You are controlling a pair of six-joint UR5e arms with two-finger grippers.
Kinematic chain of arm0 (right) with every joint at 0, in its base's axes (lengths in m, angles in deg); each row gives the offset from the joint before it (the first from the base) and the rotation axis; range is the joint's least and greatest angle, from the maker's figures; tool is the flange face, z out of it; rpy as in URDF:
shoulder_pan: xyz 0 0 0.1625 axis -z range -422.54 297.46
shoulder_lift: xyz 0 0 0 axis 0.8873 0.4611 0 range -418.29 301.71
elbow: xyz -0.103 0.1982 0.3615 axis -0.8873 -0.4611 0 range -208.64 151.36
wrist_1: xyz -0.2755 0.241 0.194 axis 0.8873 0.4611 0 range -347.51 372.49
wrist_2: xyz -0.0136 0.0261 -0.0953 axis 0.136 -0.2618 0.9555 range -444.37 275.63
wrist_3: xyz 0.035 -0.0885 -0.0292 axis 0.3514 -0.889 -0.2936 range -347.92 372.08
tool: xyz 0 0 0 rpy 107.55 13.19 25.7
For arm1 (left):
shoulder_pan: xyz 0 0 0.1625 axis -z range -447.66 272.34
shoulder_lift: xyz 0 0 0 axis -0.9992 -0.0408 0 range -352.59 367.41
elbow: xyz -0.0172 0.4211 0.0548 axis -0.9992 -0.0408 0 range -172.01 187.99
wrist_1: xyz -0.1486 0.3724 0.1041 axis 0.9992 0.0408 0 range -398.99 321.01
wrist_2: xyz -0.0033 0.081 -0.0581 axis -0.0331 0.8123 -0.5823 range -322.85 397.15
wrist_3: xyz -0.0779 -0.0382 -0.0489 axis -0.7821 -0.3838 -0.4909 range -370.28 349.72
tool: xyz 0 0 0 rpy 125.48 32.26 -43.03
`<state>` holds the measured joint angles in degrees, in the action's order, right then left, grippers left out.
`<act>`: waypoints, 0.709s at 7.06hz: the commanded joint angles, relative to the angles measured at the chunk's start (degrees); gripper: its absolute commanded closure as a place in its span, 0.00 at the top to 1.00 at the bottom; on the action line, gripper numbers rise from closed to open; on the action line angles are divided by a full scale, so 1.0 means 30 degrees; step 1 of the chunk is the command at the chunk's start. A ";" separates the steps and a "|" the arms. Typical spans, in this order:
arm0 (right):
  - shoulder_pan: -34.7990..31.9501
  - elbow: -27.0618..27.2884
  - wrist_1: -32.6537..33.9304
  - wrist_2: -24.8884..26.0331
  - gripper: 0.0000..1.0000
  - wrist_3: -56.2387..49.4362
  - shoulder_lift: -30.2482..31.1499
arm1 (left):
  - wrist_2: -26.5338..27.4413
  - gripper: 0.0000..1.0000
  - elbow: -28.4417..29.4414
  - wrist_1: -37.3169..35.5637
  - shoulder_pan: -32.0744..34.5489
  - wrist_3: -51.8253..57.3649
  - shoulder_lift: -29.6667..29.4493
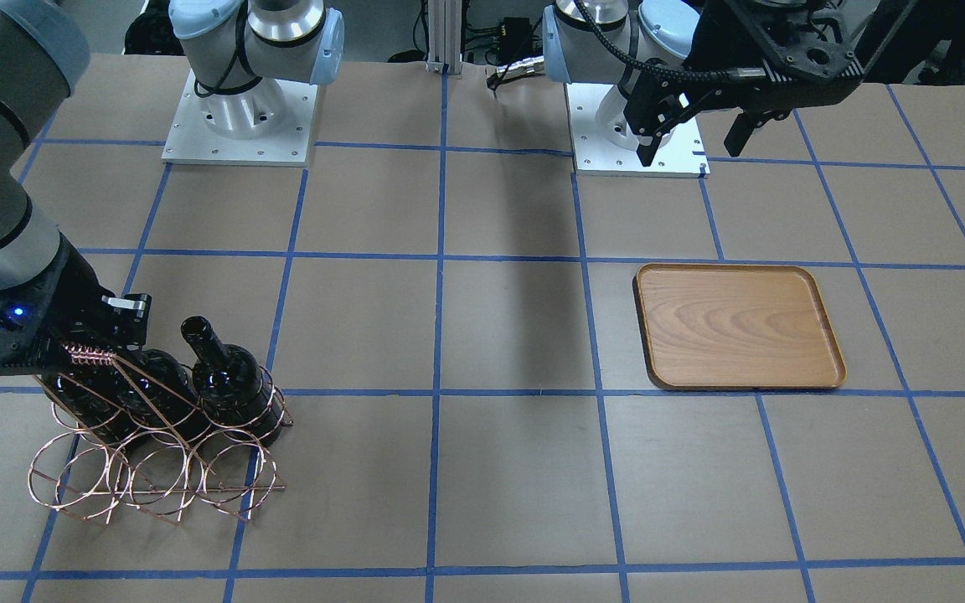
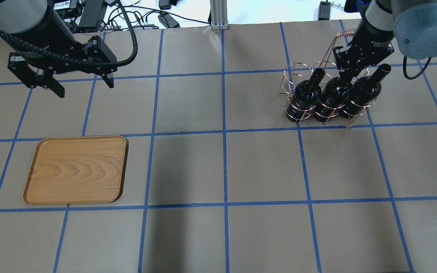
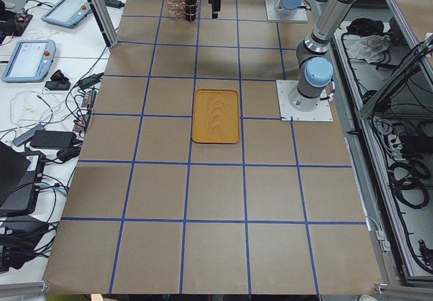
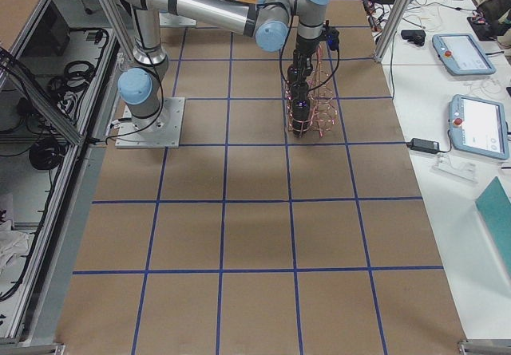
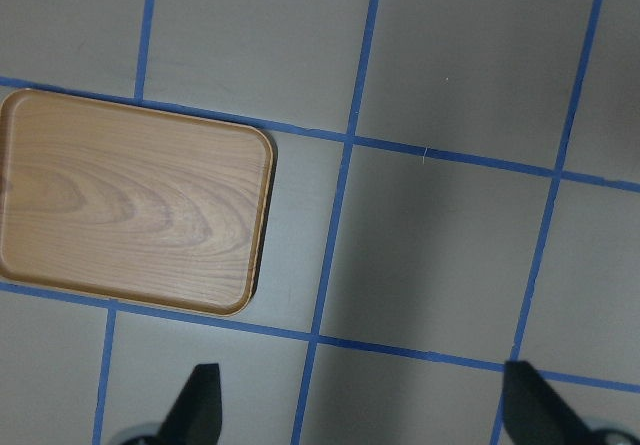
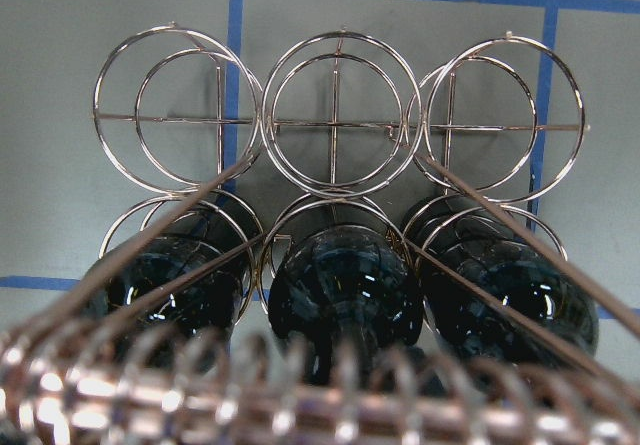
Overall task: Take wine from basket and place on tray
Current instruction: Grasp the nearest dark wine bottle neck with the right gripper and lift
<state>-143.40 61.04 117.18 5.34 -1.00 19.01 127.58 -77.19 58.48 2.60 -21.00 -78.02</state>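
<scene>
Because the right claw is at the middle wine, which stands in the basket beside the handle, and I cannot tell if it grips, lifting may snag wire and tip the basket. The left claw hangs open near the tray.

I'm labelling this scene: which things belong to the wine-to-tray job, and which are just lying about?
Job: three dark glass wine bottles, rose-gold wire basket holding them, light-brown wooden tray, right hand at the middle bottle.
Lying about: blue-grey handheld tablets, black cables.
</scene>
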 commanded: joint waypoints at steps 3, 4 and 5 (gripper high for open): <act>-0.0001 -0.4534 -0.6452 0.0418 0.19 0.0023 0.2059 | 0.0000 1.00 0.0004 0.0000 0.0000 0.0000 0.0001; -0.0029 -0.4782 -0.7928 0.0477 0.18 0.0024 0.3344 | 0.0000 1.00 0.0004 0.0000 -0.0029 0.0029 0.0001; -0.0117 -0.4784 -0.8987 0.0478 0.18 0.0343 0.4285 | 0.0000 1.00 0.0004 0.0000 -0.0058 0.0029 0.0001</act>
<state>-143.53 47.57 94.89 6.65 -0.69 28.35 127.58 -77.18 58.48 2.51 -20.94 -78.01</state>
